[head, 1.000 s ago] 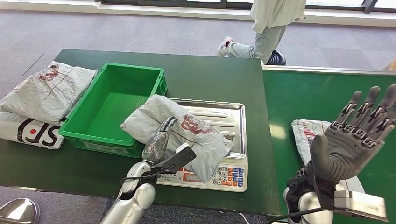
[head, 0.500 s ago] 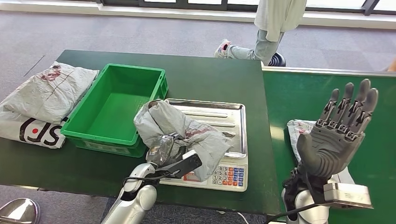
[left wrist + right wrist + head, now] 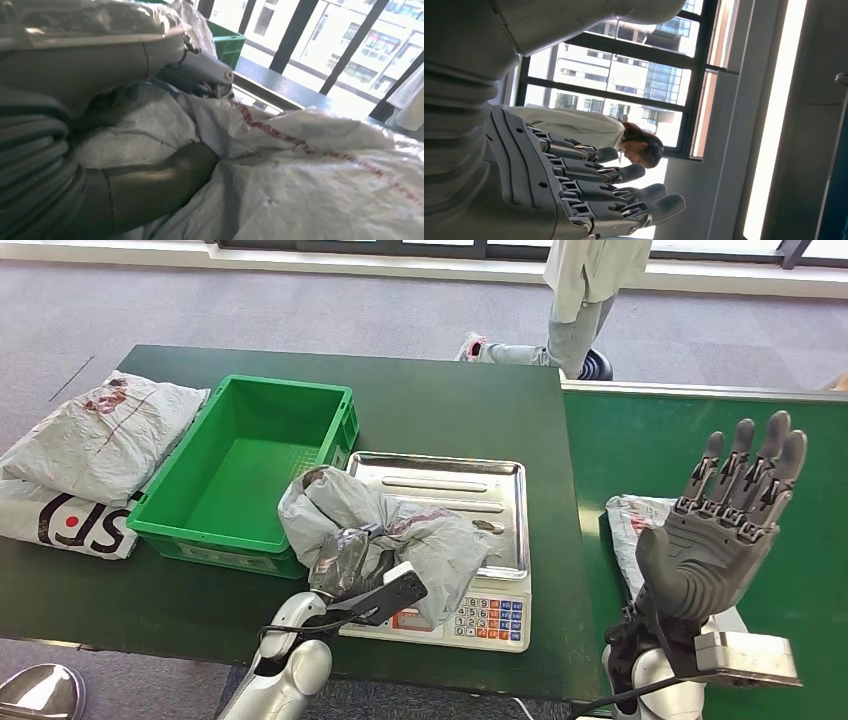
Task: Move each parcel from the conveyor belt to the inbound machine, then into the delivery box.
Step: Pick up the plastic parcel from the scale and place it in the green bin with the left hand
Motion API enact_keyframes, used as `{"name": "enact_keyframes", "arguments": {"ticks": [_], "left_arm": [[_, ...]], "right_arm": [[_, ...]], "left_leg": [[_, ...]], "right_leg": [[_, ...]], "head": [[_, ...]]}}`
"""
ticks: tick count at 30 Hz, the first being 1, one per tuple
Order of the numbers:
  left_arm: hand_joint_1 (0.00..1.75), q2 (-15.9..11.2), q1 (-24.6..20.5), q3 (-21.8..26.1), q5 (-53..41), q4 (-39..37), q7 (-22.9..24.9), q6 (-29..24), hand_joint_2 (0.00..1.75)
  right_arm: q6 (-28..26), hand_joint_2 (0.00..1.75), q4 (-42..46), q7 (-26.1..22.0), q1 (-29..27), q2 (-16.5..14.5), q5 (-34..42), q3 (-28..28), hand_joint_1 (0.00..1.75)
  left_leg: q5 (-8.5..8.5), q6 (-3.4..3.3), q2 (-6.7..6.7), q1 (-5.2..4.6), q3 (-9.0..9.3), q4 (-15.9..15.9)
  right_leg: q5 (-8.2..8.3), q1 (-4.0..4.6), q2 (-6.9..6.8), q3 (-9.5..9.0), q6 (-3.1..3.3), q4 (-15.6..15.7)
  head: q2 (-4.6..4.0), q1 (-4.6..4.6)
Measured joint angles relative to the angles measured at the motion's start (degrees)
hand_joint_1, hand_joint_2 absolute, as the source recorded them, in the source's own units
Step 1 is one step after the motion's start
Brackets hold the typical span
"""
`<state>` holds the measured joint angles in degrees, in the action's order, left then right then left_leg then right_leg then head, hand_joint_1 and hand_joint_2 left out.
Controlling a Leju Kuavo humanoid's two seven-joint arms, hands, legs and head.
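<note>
On the scale at the bench's near edge, head view: grey parcel bunched up, overhanging the tray's left side toward the green crate. Left hand grips its near fold. Right hand raised over the conveyor, fingers straight and close together, holding nothing; second parcel behind it. Two bags at the bench's left edge.

Left wrist view: fingers sunk into parcel plastic.

Right wrist view: open palm, a person beyond.

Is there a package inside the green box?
No, the green box holds nothing; the grey parcel that the left hand grips lies beside it, over the scale.
</note>
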<state>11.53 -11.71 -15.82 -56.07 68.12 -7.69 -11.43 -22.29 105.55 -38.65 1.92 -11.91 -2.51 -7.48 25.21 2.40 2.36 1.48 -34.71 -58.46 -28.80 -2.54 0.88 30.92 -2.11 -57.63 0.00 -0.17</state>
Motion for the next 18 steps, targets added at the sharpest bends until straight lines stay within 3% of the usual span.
{"name": "enact_keyframes", "arguments": {"ticks": [8, 12, 18], "left_arm": [[1.75, -1.44, -0.90, 1.32, -3.02, 7.48, -2.25, -11.66, 1.75], [1.75, -4.36, -5.61, 2.99, -2.03, 9.97, -2.02, -15.85, 1.75], [1.75, -8.16, -11.05, 4.86, -1.09, 9.59, -2.09, -21.61, 1.75]], "right_arm": [[-0.80, 1.75, 0.00, -0.60, -0.90, 0.00, 0.29, 0.13, 0.00], [-0.92, 1.75, -0.06, 0.37, -1.74, 0.04, -0.11, 1.17, 0.00], [3.84, 1.75, -5.83, 4.51, -4.08, 1.11, -7.81, 3.00, 0.00]], "left_leg": [[-0.01, 0.00, -0.01, 0.01, -0.03, 0.00], [-0.04, 0.03, -0.01, 0.03, -0.04, 0.00], [-0.05, 0.03, 0.00, 0.03, -0.05, 0.00]], "right_leg": [[0.01, 0.01, 0.00, 0.06, 0.00, 0.00], [0.01, 0.03, 0.00, 0.06, 0.01, -0.01], [0.02, 0.02, 0.04, 0.05, 0.02, -0.02]], "head": [[0.00, 0.00], [0.00, 0.00], [0.00, 0.00]]}}
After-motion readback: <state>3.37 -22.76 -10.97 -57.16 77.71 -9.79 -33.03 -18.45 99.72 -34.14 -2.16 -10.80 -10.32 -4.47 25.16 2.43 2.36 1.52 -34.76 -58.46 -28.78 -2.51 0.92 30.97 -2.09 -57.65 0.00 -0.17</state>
